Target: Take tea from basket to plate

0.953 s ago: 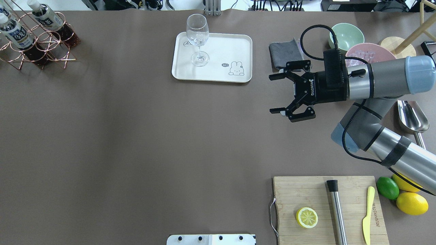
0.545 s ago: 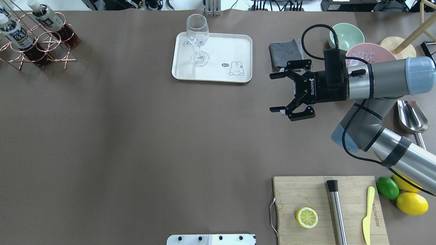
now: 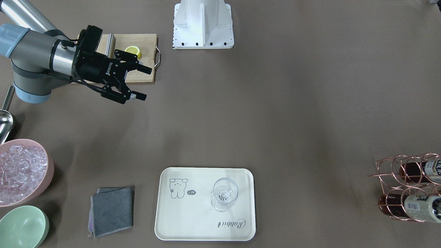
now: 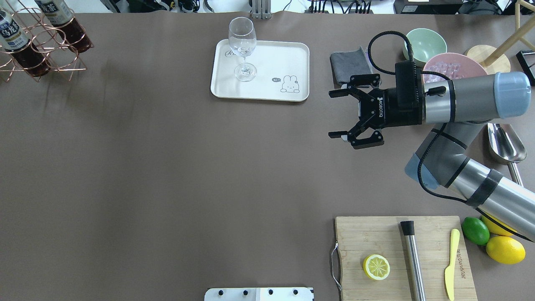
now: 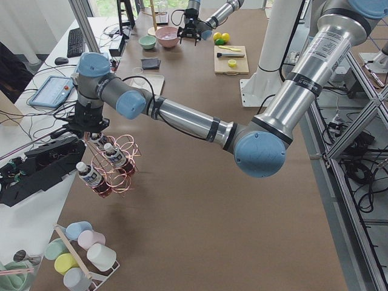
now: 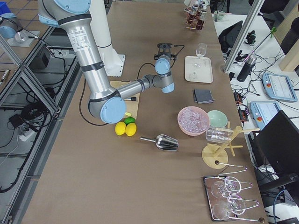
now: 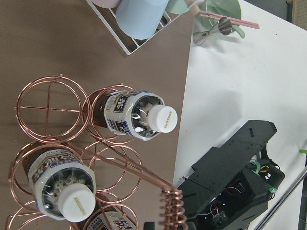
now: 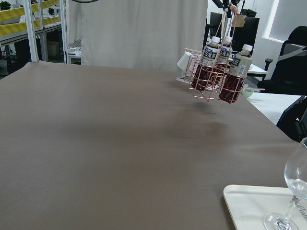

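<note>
The basket (image 4: pixel 42 42), a copper wire rack, hangs above the table's far left corner, its shadow below it in the right wrist view (image 8: pixel 213 76). It holds three tea bottles (image 4: pixel 14 37) with white caps, seen from above in the left wrist view (image 7: pixel 139 115). My left gripper (image 5: pixel 91 128) holds the coiled handle (image 7: pixel 170 211) from above. The plate (image 4: pixel 276 58) is the cream tray with a wine glass (image 4: pixel 242 46) on it. My right gripper (image 4: pixel 334 113) is open and empty, hovering right of the plate.
A grey cloth (image 4: pixel 349 65), a green bowl (image 4: pixel 426 42) and a pink ice tub (image 4: pixel 447 62) lie right of the plate. A cutting board (image 4: pixel 376 234) with a lemon half, a muddler and a knife is at the near right. A metal scoop (image 4: pixel 505 144) lies beside the right arm.
The basket with its bottles has moved up and toward the far left corner in the overhead view. My right gripper has shifted very slightly left and stays open.
</note>
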{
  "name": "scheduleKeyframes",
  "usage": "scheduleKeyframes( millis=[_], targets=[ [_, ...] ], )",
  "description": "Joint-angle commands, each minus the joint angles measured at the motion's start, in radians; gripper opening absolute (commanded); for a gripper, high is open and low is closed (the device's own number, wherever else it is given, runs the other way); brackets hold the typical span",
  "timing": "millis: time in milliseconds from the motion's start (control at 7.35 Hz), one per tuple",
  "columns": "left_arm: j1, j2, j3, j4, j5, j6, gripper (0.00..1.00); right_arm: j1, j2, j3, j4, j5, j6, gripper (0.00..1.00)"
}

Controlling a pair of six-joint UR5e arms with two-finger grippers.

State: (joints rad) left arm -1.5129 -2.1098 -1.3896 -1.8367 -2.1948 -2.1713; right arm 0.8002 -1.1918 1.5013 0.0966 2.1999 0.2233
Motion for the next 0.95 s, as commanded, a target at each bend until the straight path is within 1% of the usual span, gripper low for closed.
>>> scheduleKeyframes(
  millis=[0,136,272,408,545,681,817],
  targets=[
    [0.037,0.010,-0.381,0.350,0.000,-0.040,0.00,-0.001,-0.002,0.004,0.005,0.000,0.005,0.99],
    [0.112,0.008,-0.505,0.444,0.007,-0.129,0.00,-0.001,-0.003,0.004,0.006,0.000,0.011,0.99],
    [0.191,0.007,-0.614,0.500,0.009,-0.236,0.00,-0.001,-0.005,0.007,0.006,0.000,0.011,0.99],
    [0.292,0.001,-0.706,0.580,0.013,-0.334,0.00,-0.001,-0.005,0.007,0.006,0.000,0.013,0.99],
    [0.404,-0.048,-0.782,0.646,0.070,-0.445,0.00,-0.001,-0.005,0.010,0.006,0.000,0.013,0.99],
    [0.522,-0.165,-0.825,0.789,0.134,-0.549,0.00,-0.001,-0.005,0.010,0.006,0.000,0.011,0.99],
    [0.631,-0.311,-0.816,0.897,0.209,-0.620,0.00,-0.001,-0.005,0.010,0.006,0.000,0.013,0.99]
  ],
)
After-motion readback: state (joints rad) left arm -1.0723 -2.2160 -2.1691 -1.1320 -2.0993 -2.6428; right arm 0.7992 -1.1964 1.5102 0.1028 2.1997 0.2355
